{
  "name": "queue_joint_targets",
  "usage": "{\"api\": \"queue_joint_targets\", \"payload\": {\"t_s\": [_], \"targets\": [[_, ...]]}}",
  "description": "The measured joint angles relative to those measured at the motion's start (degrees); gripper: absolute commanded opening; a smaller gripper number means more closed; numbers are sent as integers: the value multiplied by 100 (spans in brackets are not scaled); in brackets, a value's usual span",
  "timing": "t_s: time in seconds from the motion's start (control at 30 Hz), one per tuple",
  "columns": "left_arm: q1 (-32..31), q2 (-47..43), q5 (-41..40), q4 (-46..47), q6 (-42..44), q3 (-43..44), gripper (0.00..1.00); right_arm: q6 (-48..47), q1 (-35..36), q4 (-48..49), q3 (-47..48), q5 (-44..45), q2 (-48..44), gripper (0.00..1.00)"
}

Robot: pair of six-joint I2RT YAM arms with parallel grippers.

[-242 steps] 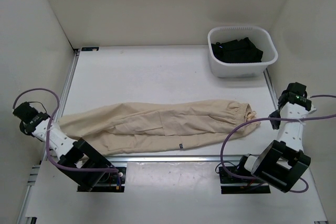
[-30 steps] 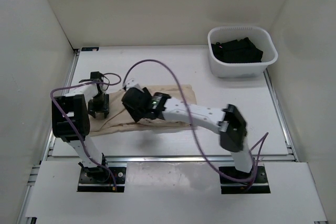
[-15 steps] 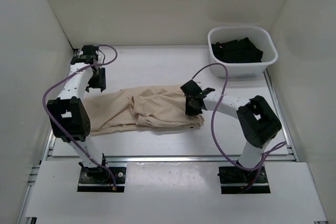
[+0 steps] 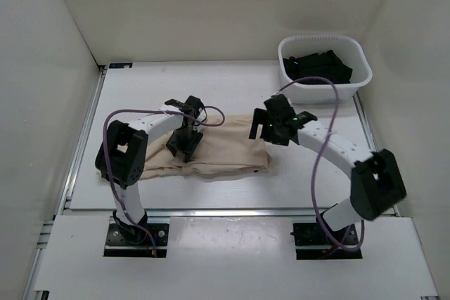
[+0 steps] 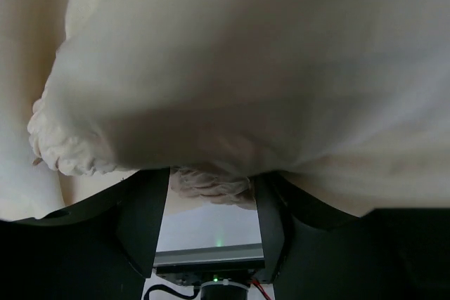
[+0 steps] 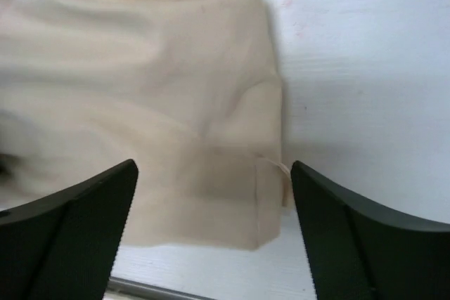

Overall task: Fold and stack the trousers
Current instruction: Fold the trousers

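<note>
We saw the trousers [image 4: 228,154] lying folded on the table [image 4: 211,89] toward nine o'clock of its middle, the left claw [image 4: 184,144] straddling bunched cloth on their nine o'clock half, its grip unclear to us, and the right claw [image 6: 213,173] spread wide and empty over their three o'clock edge.

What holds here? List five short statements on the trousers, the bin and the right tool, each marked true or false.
1. The trousers lie folded on the table. True.
2. The white bin is empty. False: dark clothing lies in it.
3. The right tool stands open, gripping nothing. True.
4. The trousers are dark blue. False: they are light beige.
5. The bin stands at the table's near left corner. False: it stands at the far right.
</note>
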Motion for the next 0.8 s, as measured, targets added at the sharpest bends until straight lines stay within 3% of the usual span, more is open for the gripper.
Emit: {"api": "queue_joint_targets", "payload": {"t_s": [0.2,0.37,0.43,0.47,0.57,0.6,0.7,0.8], "targets": [[7,140,-33,205,-11,15,62,153,-595,393,-883,-636,-1272,99],[-92,142,-28,315,-9,15,64,339,-730,984,-1742,-1550,-439,99],[-98,138,-26,332,-9,15,64,529,-879,1580,-1749,-2033,-317,88],[-98,136,-24,339,-11,15,65,595,-914,1867,-1757,-2247,-177,60],[-98,87,-24,337,-11,15,69,782,-931,2352,-1825,-2761,319,11],[-98,48,-22,313,-4,26,70,879,-977,2409,-1878,-2855,356,0],[-22,-146,15,151,-13,197,76,1045,-1255,2328,-2153,-3042,20,0],[286,-520,81,70,-7,490,77,885,-2159,1547,-2387,-3034,-994,0]]}}
